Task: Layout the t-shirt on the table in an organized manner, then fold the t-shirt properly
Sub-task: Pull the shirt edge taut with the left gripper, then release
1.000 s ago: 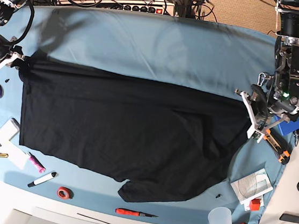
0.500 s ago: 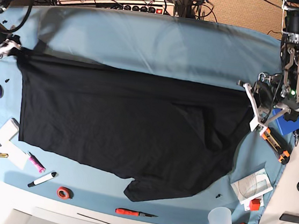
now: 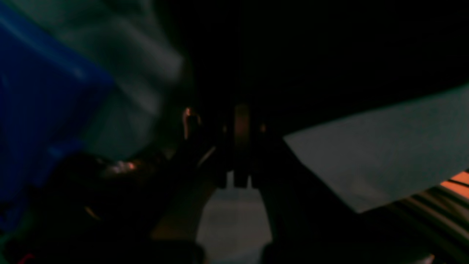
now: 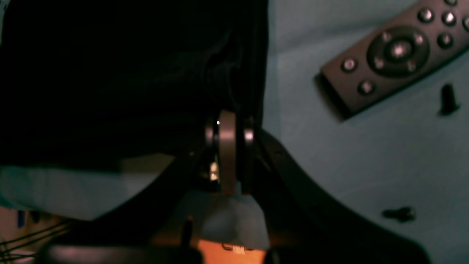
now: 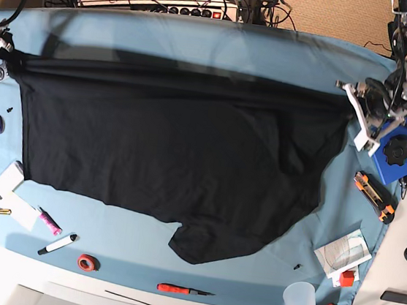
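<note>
Your left gripper (image 5: 357, 111) and right gripper (image 5: 2, 51) both pinch the t-shirt (image 5: 172, 167) taut above the table (image 5: 201, 45); overpulling could slip a corner.

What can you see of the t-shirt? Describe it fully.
The t-shirt is plain black soft fabric, spread wide across the table. Its far edge is stretched taut between the left end effector and the right end effector, each shut on a corner. A sleeve-like flap juts from the near edge. No print shows.
</note>
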`<act>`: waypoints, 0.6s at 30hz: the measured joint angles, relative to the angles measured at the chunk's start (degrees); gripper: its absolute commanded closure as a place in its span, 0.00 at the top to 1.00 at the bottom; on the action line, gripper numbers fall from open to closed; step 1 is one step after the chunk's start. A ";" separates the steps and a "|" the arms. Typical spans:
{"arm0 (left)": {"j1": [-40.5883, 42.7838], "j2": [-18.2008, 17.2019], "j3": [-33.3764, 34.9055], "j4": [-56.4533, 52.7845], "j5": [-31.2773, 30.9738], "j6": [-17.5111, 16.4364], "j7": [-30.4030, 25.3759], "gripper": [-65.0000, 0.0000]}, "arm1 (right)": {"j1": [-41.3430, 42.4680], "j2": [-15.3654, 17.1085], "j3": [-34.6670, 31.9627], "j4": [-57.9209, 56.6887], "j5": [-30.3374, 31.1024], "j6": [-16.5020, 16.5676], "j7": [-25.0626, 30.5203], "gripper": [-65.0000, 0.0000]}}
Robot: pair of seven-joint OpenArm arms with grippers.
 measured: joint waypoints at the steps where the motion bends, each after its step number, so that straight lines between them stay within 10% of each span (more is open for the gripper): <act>1: 0.63 0.00 -0.09 0.04 0.17 0.00 0.11 0.00 | -0.85 0.00 0.00 0.00 0.98 0.00 0.02 0.00; 14: 4.48 -0.15 -0.35 1.88 -0.04 0.04 -0.22 0.00 | -4.46 -0.15 0.00 0.00 4.52 0.00 0.13 0.00; 18: 4.50 -0.17 -0.35 1.90 -0.07 0.04 -0.13 0.24 | -4.46 -0.33 0.00 0.00 4.48 0.00 0.13 0.13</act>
